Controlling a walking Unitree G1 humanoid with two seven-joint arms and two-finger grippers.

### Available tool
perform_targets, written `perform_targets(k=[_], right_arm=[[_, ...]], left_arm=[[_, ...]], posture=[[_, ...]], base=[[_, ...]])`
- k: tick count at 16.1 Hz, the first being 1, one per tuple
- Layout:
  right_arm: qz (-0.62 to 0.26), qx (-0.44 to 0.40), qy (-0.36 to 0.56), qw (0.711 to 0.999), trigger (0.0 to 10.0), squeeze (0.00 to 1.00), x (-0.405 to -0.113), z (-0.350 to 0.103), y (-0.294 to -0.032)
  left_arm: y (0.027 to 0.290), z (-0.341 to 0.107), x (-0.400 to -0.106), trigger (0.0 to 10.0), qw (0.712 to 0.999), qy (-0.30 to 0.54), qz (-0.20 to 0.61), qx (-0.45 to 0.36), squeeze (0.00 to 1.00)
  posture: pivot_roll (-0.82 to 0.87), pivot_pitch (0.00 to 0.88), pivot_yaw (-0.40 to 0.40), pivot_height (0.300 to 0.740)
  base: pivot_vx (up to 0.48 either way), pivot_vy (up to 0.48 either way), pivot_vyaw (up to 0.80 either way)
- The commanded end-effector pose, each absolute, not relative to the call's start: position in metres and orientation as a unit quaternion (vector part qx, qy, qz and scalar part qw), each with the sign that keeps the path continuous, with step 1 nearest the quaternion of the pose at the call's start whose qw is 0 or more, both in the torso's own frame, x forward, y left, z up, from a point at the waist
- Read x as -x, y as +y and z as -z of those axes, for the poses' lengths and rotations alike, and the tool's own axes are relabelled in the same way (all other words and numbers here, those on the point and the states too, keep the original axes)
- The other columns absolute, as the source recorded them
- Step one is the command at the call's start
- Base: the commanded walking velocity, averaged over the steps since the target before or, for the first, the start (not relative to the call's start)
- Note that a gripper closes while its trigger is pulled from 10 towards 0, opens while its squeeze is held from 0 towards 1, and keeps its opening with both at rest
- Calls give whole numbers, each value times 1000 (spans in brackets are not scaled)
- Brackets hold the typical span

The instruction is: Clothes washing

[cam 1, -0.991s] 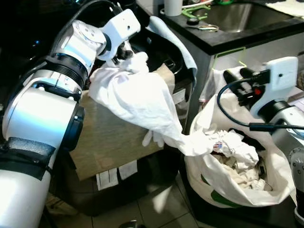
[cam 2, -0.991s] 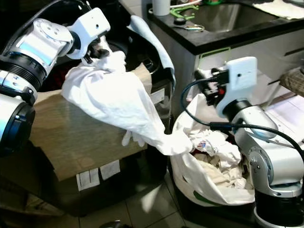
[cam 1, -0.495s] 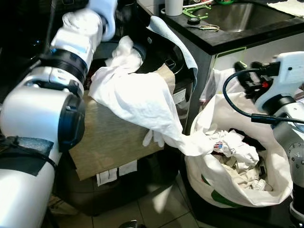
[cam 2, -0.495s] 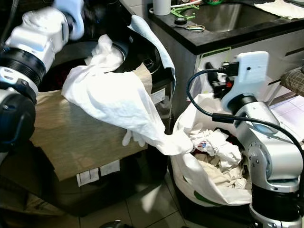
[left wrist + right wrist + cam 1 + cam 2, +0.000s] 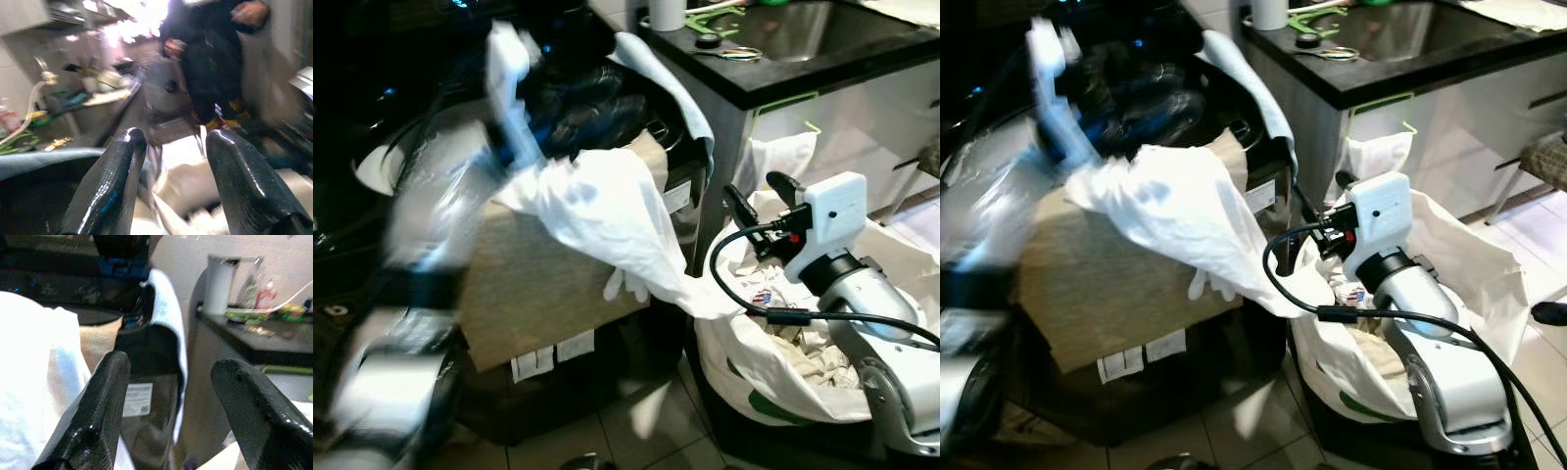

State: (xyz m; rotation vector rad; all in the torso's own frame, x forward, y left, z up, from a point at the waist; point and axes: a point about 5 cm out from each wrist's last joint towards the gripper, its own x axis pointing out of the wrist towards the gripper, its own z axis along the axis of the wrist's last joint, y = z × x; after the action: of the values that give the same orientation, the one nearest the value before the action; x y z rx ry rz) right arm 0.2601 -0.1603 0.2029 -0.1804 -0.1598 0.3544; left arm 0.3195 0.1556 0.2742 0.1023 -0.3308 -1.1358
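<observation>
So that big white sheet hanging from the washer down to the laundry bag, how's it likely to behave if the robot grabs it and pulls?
Probably floppy: the white sheet drapes in soft folds over the cardboard, its tail sagging into the laundry bag. It looks thin, so likely light for its size. It may snag or drag along other clothes in the bag, since its end lies among them.

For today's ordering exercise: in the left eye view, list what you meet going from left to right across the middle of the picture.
Blurred left arm → brown cardboard panel → white garment draped over it → right gripper → white laundry bag with clothes in it.
</observation>
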Motion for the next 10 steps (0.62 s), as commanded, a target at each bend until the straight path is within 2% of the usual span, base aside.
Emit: perform_targets(k=[1,3,4,6,7,10], right_arm=[[-170,95,-88,977,10000,1000,-261,-203,-160],[-153,97,-96,979,10000,1000,-261,-202,-162],[-141,97,-99,980,10000,1000,-261,-201,-163],[-130,104,-99,981,10000,1000,-262,-198,-166],[-126,102,-94,982,10000,1000,-265,-191,-169],[-130,88,-89,984,10000,1000,-274,-180,-170]], left_arm=[[152,-275,-307,10000,812,-151,562,-55,0],[156,-246,-285,10000,814,-87,569,-81,0],[163,-226,-272,10000,829,-40,551,-93,0],[172,-209,-269,10000,855,-18,503,-127,0],[172,-196,-264,10000,877,-17,466,-117,0],[164,-180,-256,10000,902,-22,428,-52,0]], posture=[[-58,0,105,740],[-54,1,99,740],[-55,2,97,740],[-54,6,97,740],[-48,14,95,740],[-49,24,102,740]], base=[[0,0,0],[0,0,0],[0,0,0],[0,0,0],[0,0,0],[0,0,0]])
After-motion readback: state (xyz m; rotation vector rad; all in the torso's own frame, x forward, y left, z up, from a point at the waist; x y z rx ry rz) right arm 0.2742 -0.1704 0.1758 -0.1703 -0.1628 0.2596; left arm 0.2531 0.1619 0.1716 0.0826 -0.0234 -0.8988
